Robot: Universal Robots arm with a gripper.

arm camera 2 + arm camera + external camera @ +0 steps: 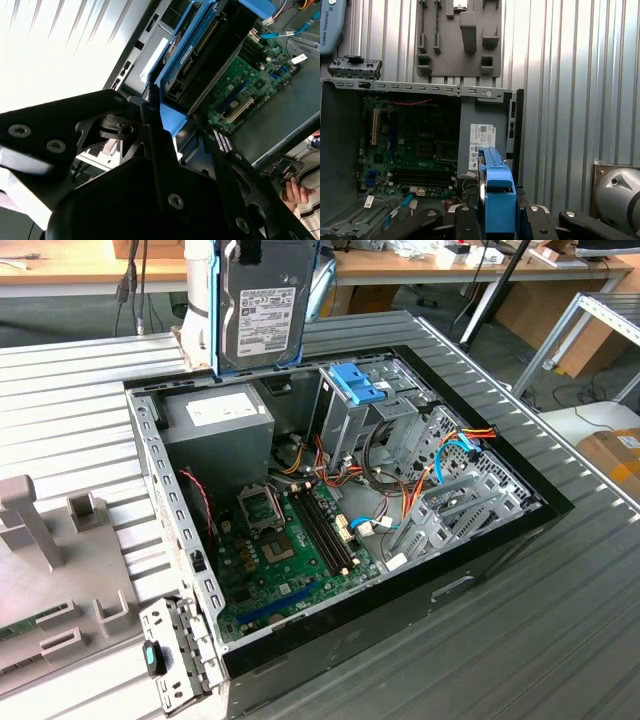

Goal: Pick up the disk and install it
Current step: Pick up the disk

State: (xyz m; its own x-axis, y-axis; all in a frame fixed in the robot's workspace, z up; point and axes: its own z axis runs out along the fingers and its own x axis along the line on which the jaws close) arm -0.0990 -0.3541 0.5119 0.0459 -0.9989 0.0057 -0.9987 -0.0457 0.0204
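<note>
A: Jaws, status?
B: Clamped on the disk (262, 305). First wrist view: the gripper (499, 212) has a black finger (465, 220) on either side of the disk's blue rail, both tight against it.
A: Disk's position against the jaws?
B: Between them, held edge-on by its rails, with most of its body reaching out past the fingertips. Exterior view: it hangs upright, white label facing the camera, blue rails down both long edges.
A: Where over the computer case (470, 575)?
B: At the case's 11 o'clock, above the far rim. Its lower edge hovers just over the power-supply box (220, 420). Cannot tell whether it touches the rim.
A: Neighbours?
B: The drive cage (345, 430) with its blue latch (355, 385) stands at 4 o'clock from the disk, near but apart. The motherboard (290, 540) lies at 6 o'clock, well below, on the case floor.
A: Footing?
B: The case lies open on a ribbed metal table (80, 400).
</note>
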